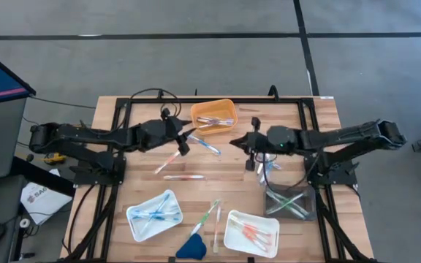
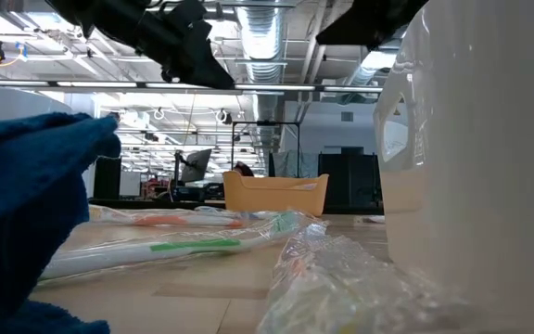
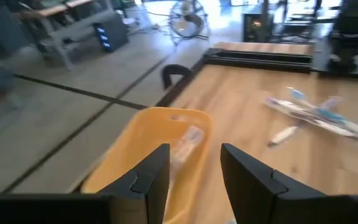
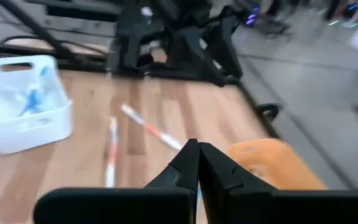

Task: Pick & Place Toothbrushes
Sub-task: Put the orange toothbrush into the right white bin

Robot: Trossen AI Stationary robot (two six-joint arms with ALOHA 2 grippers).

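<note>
Nearest, sorted toothbrushes [image 1: 154, 212] lie in colour-matched trays, strays loose on the bench [image 1: 123, 183]. Mid-bench, the right tool [image 1: 234, 141] hangs pinched closed, empty. Farther, the left tool [image 3: 194, 168], parted and empty, hovers beside the orange tray [image 1: 213, 114].

Glowing evenly overhead from long ceiling strip lights [image 2: 276, 88]; casting only soft shadows on the pale wooden table [image 1: 130, 120]. Blurring heavily in both wrist views; smearing the near blue cloth [image 2: 26, 213] out of focus in the low view.
</note>
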